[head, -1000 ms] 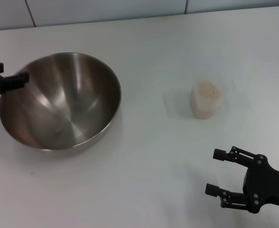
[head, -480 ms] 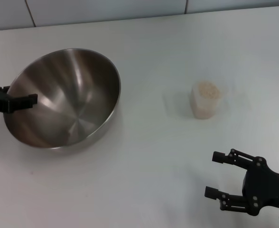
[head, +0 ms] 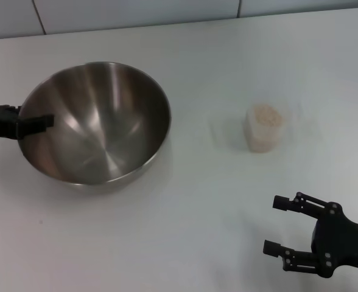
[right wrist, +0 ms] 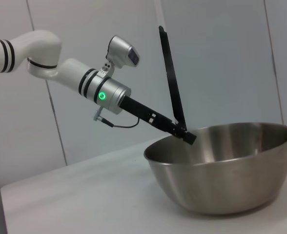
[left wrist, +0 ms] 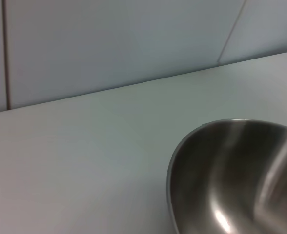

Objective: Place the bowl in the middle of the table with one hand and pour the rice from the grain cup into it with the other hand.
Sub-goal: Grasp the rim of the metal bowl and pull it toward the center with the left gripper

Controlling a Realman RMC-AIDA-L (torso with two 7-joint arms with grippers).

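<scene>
The steel bowl (head: 97,121) sits left of centre on the white table (head: 185,231), tilted slightly. My left gripper (head: 36,123) is closing on its left rim. The right wrist view shows the bowl (right wrist: 221,170) with the left gripper (right wrist: 185,135) closing at the rim. The left wrist view shows only part of the bowl's inside (left wrist: 231,180). The transparent grain cup (head: 264,129), full of pale rice (head: 265,115), stands upright right of centre. My right gripper (head: 275,224) is open and empty near the front right, well short of the cup.
A grey wall with tile seams (head: 136,12) runs along the table's far edge. Bare tabletop lies between the bowl and the cup.
The left gripper has dragged the bowl to the right, toward the table's middle, and the bowl has tipped less. The cup and the right gripper have stayed put.
</scene>
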